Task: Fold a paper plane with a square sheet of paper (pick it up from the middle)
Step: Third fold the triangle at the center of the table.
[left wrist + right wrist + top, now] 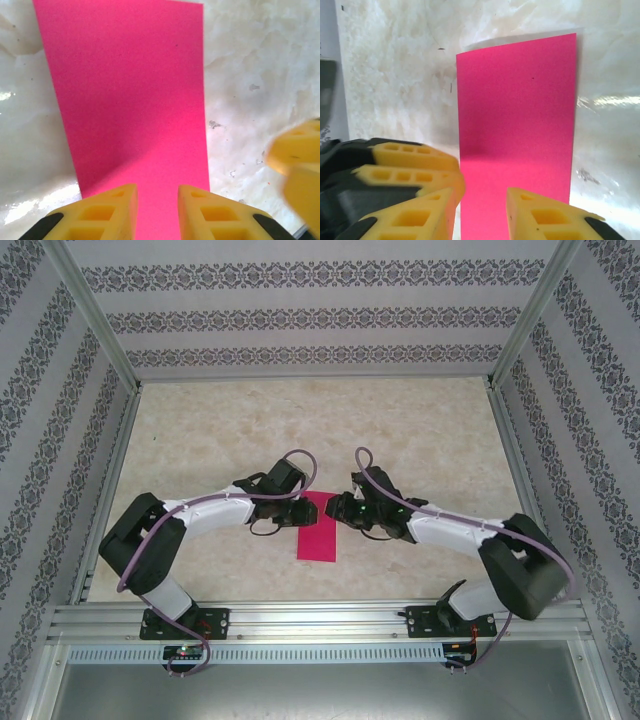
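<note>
The square sheet of paper lies on the table as a narrow magenta-pink rectangle, folded in half. Both grippers meet over its far end. My left gripper comes in from the left, and its yellow fingers stand a little apart with the paper flat beneath the gap. My right gripper comes in from the right, open over the same sheet, nothing pinched between its fingertips. The left gripper's fingers crowd in close beside it. A thin pale edge shows at the paper's far end.
The marbled table top stretches back to patterned walls. Aluminium posts stand at the rear corners. A metal rail with both arm bases runs along the near edge.
</note>
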`<state>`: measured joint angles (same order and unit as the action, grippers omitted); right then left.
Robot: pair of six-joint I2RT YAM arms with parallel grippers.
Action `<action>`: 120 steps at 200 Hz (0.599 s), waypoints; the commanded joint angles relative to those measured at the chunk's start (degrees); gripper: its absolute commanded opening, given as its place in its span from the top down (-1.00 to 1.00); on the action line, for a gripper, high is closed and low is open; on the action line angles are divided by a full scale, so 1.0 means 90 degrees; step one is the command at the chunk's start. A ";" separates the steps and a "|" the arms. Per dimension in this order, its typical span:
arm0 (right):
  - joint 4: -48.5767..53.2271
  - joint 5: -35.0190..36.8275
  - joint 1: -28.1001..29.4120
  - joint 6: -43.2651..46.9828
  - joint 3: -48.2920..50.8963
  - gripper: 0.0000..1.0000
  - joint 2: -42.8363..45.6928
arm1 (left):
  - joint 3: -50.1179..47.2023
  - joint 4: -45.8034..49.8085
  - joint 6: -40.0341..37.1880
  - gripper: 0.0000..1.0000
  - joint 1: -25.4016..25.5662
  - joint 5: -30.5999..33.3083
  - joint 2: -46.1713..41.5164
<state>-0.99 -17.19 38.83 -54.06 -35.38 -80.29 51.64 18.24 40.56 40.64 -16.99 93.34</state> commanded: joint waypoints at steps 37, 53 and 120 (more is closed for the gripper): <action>-0.0106 0.0000 -0.0056 -0.0184 0.0563 0.21 0.0069 | -0.0043 0.0068 -0.0109 0.47 -0.0071 0.0526 0.0157; -0.0160 -0.0062 -0.0039 -0.0164 0.0507 0.19 -0.0068 | -0.0030 -0.0028 -0.0141 0.48 -0.0067 0.0440 0.0284; -0.0576 -0.0182 0.0021 -0.0262 0.0454 0.12 -0.0484 | -0.0307 -0.0158 -0.0151 0.50 -0.0071 0.0536 0.0499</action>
<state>-2.57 -17.80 38.87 -55.70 -30.68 -83.59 50.33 17.82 40.49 40.51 -13.37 97.21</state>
